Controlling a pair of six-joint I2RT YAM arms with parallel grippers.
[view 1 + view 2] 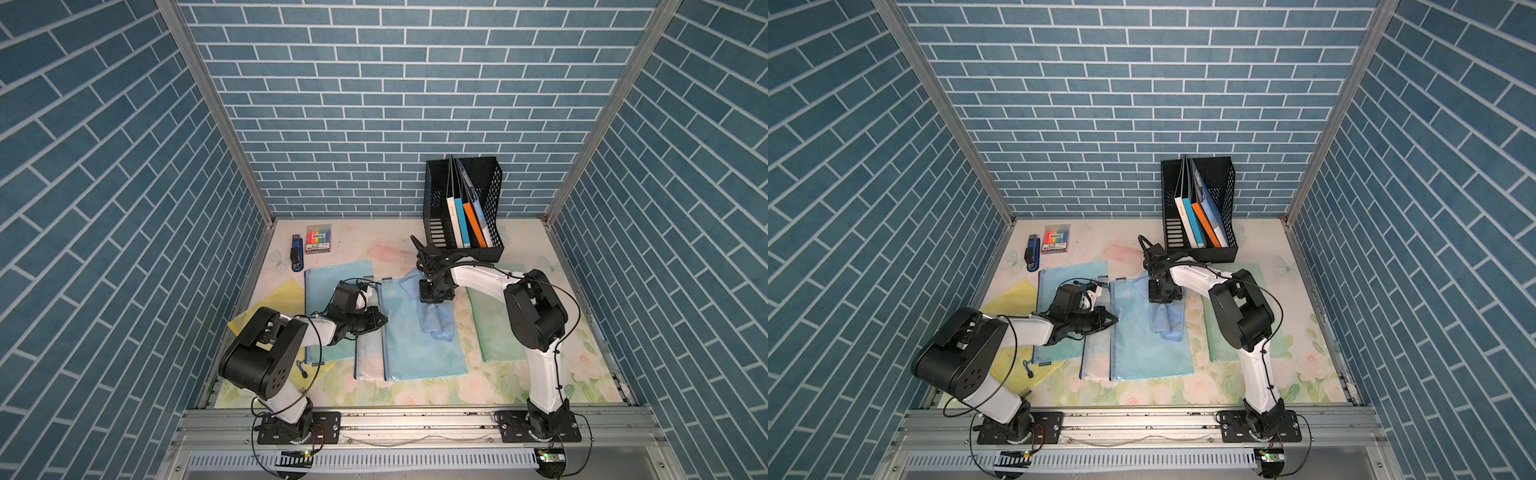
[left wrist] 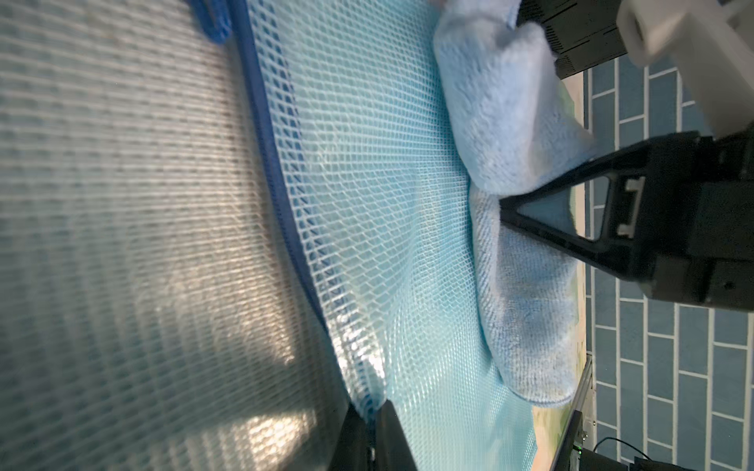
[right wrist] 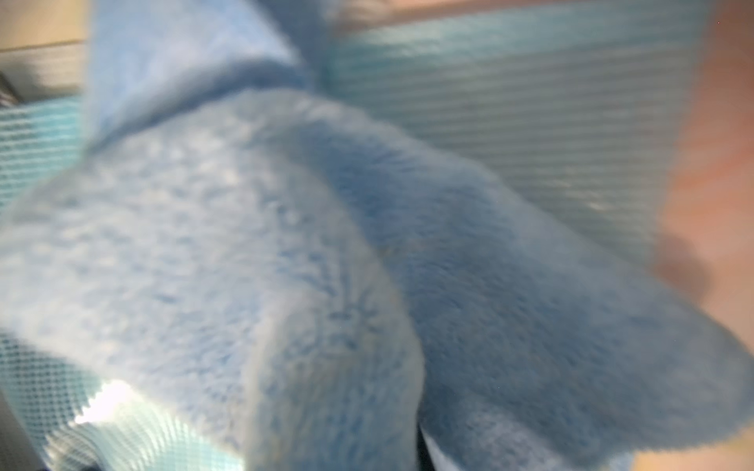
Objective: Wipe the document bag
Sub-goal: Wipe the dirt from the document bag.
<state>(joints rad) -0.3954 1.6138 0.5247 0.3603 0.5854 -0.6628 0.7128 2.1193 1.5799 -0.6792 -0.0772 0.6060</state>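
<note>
Left pincer [image 2: 371, 407] on document bag [image 1: 419, 353] edge

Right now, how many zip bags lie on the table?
5: yellow bag far left, teal bag overlapping it, clear bag centre, blue bag partly over it, green bag right; others may hide beneath.

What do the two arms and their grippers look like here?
Both arms, left arm and right arm, have white link shells with bulky black joint housings, on black base plates. Thin black cables loop alongside. The left gripper and right gripper are black, with fingers tapering to a point; the right one's are open triangular frames.
</note>
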